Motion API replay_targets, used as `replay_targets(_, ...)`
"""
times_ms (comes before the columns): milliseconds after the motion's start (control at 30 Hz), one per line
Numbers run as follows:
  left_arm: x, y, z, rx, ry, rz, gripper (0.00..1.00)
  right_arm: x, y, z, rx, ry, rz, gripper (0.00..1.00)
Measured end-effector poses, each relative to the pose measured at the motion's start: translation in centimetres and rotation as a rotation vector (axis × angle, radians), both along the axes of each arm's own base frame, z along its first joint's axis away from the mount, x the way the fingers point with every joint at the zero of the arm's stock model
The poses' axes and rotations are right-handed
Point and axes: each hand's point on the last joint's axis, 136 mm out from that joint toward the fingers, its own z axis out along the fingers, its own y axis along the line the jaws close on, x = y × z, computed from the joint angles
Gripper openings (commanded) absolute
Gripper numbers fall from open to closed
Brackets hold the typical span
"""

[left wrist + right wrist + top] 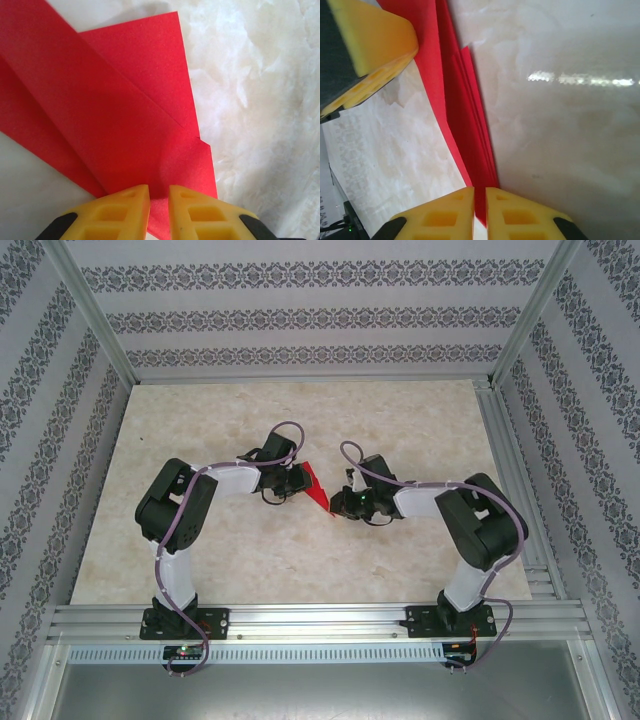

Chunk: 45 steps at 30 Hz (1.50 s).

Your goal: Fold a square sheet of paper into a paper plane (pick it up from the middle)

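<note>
Left tool is closing on the paper plane; right tool, narrow, is straddling its edge, grip unclear; opposed pulling would risk tearing.

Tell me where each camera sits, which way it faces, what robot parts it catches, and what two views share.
Top external: above, behind the bases, facing down on the beige marbled table; both arms, left gripper, right gripper at folded bright red paper.
Left wrist: on that wrist, facing past its yellow fingers onto the paper.
Right wrist: likewise, past its own fingers.
Shared: both wrists see the paper.
</note>
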Motion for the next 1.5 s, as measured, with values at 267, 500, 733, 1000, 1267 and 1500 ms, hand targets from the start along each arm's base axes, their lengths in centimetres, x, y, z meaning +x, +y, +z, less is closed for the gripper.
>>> replay_targets(267,0.0,0.0,-0.1,0.011,0.020,0.000,0.19,1.0,0.0,3.1,-0.085,-0.106,0.019,0.20)
replay_targets(500,0.1,0.0,-0.2,0.028,0.044,0.002,0.18,1.3,4.1,4.4,-0.081,-0.165,0.128,0.12)
replay_targets(733,0.3,-0.1,-0.2,0.036,0.059,0.002,0.18,1.0,4.0,0.8,-0.143,-0.088,0.159,0.08)
replay_targets(1000,0.3,-0.1,-0.2,0.040,0.065,0.002,0.17,1.0,3.4,0.1,-0.164,-0.066,0.154,0.08)
replay_targets(1267,0.3,-0.1,-0.3,0.045,0.073,0.002,0.17,1.6,2.2,-0.4,-0.170,-0.056,0.123,0.08)
replay_targets(1500,0.3,-0.1,-0.3,0.046,0.074,0.002,0.17,1.5,2.2,-0.7,-0.158,-0.064,0.124,0.08)
